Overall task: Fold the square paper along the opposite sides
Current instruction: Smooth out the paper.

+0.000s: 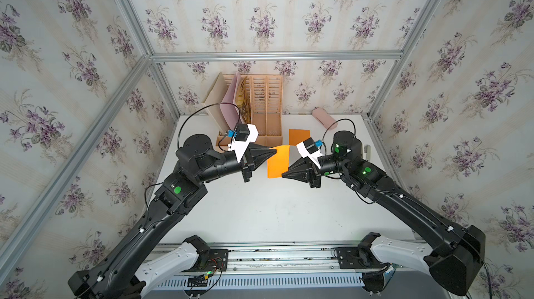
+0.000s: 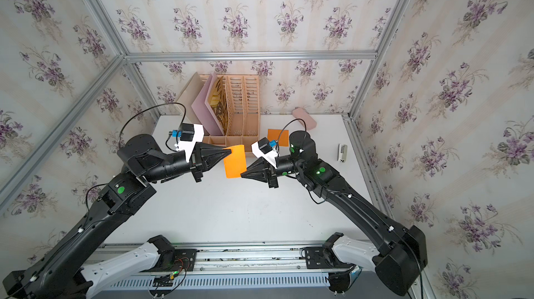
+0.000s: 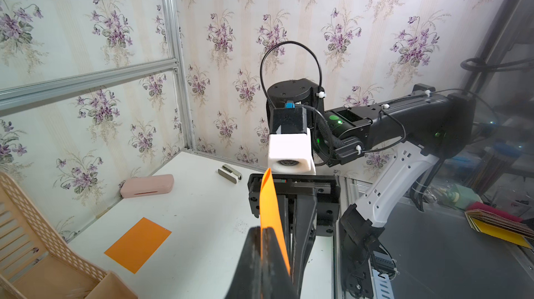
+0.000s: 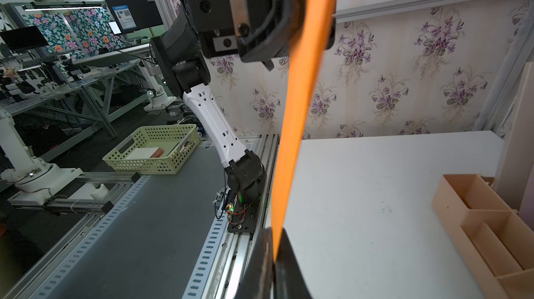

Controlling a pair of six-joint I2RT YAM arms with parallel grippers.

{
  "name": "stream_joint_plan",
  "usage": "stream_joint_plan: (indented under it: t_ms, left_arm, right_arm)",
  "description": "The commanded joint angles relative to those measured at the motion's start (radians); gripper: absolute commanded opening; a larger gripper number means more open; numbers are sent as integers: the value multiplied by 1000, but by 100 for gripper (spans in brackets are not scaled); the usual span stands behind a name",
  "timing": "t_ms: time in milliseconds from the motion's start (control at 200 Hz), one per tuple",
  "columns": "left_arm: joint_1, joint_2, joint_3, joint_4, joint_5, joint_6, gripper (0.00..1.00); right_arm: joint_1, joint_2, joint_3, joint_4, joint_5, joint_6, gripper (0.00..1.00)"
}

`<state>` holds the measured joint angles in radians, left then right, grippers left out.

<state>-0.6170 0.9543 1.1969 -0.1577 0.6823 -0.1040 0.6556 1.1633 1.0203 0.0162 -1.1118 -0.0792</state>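
The bright orange paper (image 1: pixel 278 161) (image 2: pixel 234 161) hangs in the air above the table's middle, held between both arms. My left gripper (image 1: pixel 274 151) (image 2: pixel 230 152) is shut on the sheet's far left corner. My right gripper (image 1: pixel 284 175) (image 2: pixel 242 175) is shut on its near right corner. In the left wrist view the paper (image 3: pixel 268 205) rises edge-on out of the closed gripper (image 3: pixel 263 229). In the right wrist view the paper (image 4: pixel 297 127) runs as a long orange strip from the closed gripper (image 4: pixel 274 234) up to the other arm.
A second, darker orange sheet (image 1: pixel 299 136) (image 3: pixel 138 244) lies flat on the white table (image 1: pixel 260 213) at the back. A beige file rack (image 1: pixel 264 110) with folders stands to the left of it, a pink case (image 1: pixel 324 118) at the back right, a stapler (image 2: pixel 342 152) near the right edge.
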Motion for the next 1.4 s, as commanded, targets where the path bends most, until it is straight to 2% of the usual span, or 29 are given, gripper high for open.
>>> stream_joint_plan:
  t_ms: [0,75,110,155,180,200,365,430,490,664,774,824,864,914,1084,1129,1154,1199,1264,1304,1324,1374,1394]
  left_arm:
    - [1,-3,1,29,0,15,0]
    - [0,-3,1,28,-3,15,0]
    - [0,-1,1,28,-3,16,0]
    - [0,-1,2,28,-4,15,0]
    - [1,1,3,28,-5,15,0]
    - [0,1,3,28,-5,16,0]
    - [2,5,4,28,-6,15,0]
    - [0,5,4,28,-6,14,0]
    - [0,6,4,28,-5,14,0]
    - [0,2,-10,26,2,10,0]
    - [0,-6,-28,35,4,5,0]
    - [0,-9,-35,37,6,2,0]
    - [0,-12,-40,37,8,1,0]
    - [0,-15,-45,38,10,0,0]
    - [0,-17,-67,42,2,2,0]
    - [0,-16,-71,42,0,4,0]
    - [1,-17,-74,44,0,4,0]
    - [0,-19,-76,43,0,4,0]
    - [0,-20,-81,46,5,2,0]
    - [1,-22,-84,49,7,0,0]
    - [0,-23,-85,51,9,-2,0]
    - [0,-26,-93,58,13,-7,0]
    - [0,-25,-95,62,16,-8,0]
  right_arm:
    - [0,-7,-4,19,-5,2,0]
    - [1,-11,-9,25,0,6,0]
    - [1,-12,-10,24,1,6,10]
    - [1,-13,-11,22,2,1,12]
    - [1,-13,-12,22,1,1,9]
    - [1,-13,-14,24,2,1,0]
    - [1,-16,-22,30,-4,5,0]
    - [1,-17,-20,26,3,4,21]
    - [1,-17,-12,24,4,3,30]
    - [0,-5,35,4,1,-7,34]
    - [-1,14,68,-9,-10,-11,33]
    - [0,21,77,-10,-13,-12,30]
    - [-1,27,82,-10,-14,-12,22]
    - [-1,32,86,-10,-13,-11,0]
    - [-1,27,94,-8,-25,-8,0]
    - [0,24,99,-17,-19,-14,18]
    - [0,24,105,-24,-16,-21,24]
    - [-1,25,120,-45,-8,-33,29]
    - [0,33,144,-71,7,-47,29]
    - [-1,40,160,-84,10,-54,26]
    - [0,45,167,-89,11,-56,20]
    - [-1,55,179,-95,10,-57,0]
    - [-1,59,184,-98,10,-57,0]
